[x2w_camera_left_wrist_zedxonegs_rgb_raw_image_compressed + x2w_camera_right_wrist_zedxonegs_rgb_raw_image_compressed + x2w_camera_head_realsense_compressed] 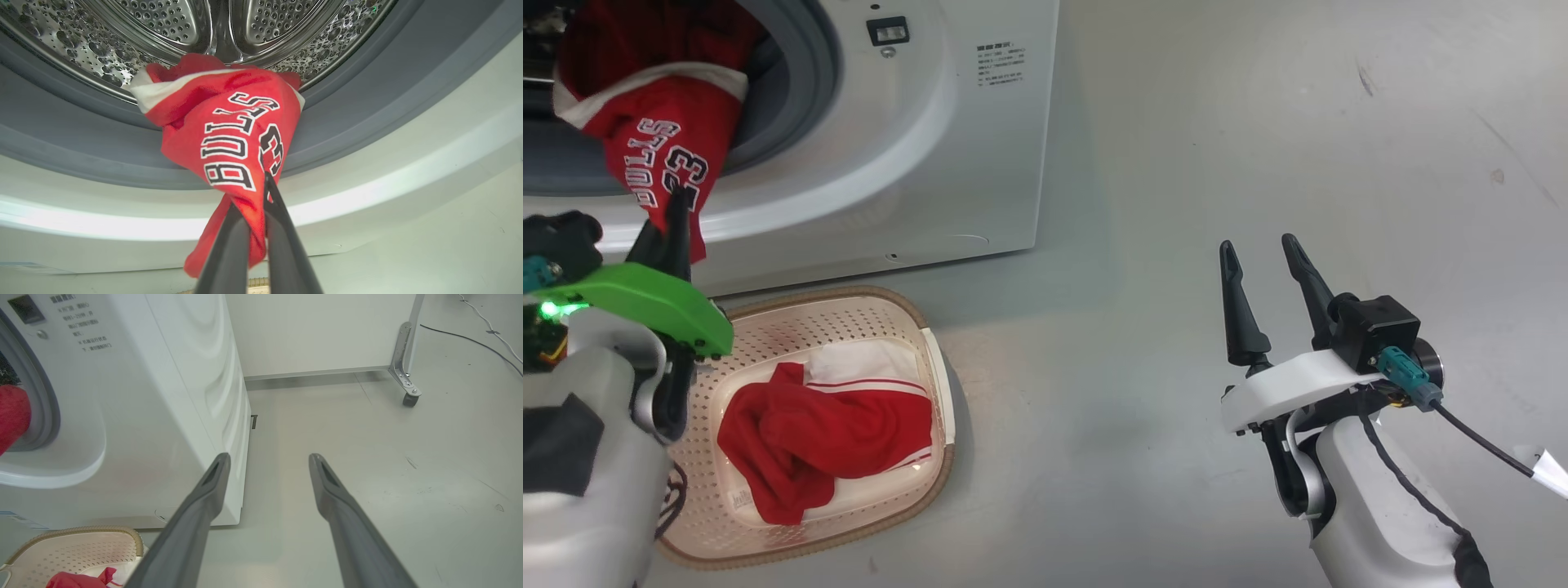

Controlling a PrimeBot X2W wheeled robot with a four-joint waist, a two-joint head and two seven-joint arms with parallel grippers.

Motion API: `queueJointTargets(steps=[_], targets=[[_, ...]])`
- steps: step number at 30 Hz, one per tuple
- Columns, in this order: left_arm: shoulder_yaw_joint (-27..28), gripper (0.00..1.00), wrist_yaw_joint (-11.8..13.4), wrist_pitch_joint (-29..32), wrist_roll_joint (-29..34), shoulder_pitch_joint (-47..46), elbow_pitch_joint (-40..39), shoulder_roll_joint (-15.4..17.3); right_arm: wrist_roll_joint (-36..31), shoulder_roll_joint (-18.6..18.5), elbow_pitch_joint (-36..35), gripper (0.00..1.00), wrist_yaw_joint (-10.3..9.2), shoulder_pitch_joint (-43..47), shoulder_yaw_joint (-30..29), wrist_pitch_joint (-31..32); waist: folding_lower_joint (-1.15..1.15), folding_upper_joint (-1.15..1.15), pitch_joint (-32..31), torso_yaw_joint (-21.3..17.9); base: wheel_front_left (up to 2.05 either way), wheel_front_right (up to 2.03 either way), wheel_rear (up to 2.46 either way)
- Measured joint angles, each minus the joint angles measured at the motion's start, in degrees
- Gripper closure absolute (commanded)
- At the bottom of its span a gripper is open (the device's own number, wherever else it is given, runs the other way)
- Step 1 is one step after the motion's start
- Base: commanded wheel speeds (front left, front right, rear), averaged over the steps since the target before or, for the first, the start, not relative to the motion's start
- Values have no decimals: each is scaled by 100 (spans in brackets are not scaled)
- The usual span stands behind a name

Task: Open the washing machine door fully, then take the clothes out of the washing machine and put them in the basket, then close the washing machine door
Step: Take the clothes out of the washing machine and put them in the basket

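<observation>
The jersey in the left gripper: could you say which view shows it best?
Left wrist view: the jersey sits central, lettering sharp, the left gripper shut on its lower end. The head view shows it smaller, top-left; the right wrist view, a red sliver.

A bare test room: washing machine (163, 396) on grey floor (408, 498), castered partition (318, 330), loose cable (470, 339).

Bright even light; soft shadow beside washing machine (980, 163); wrist-view edges bowed.
</observation>
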Motion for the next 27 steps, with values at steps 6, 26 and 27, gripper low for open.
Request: queueJointTargets(steps=[6, 26, 27], targets=[[-230, 100, 0, -94, -38, 525, 70, -82, -11, 0, 87, 0, 0, 60, 9, 0, 0, 0, -214, 185, 0, 0, 0], [-1109, 100, 0, -83, -247, 1892, 356, -296, -41, -7, 178, 0, 0, 153, 208, 0, 0, 0, -407, 338, 0, 0, 0], [-1107, 100, 0, -82, -258, 1905, 385, -297, -41, -9, 176, 0, 0, 153, 209, 0, 0, 0, -385, 328, 0, 0, 0]])
